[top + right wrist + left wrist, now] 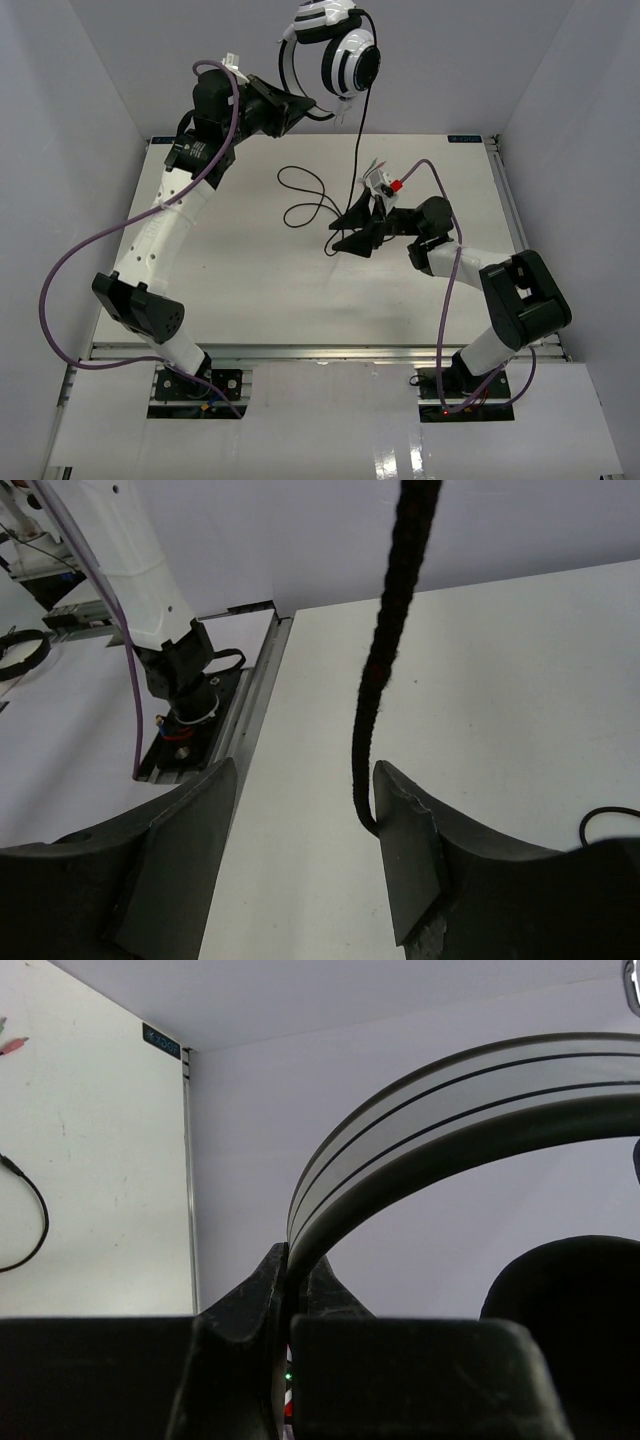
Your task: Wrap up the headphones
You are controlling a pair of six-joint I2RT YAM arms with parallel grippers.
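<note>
The left claw is pressed together on the white headband of the headphones. It holds them up in the air. The round striped ear cups hang just past its tips. The thin black cable drops from a cup down to the right claw. The right claw is spread and pinches nothing. The cable runs through the gap between its two fingers, close to one finger and apart from the other. More cable lies in loops on the white table, near the right claw's tips.
</note>
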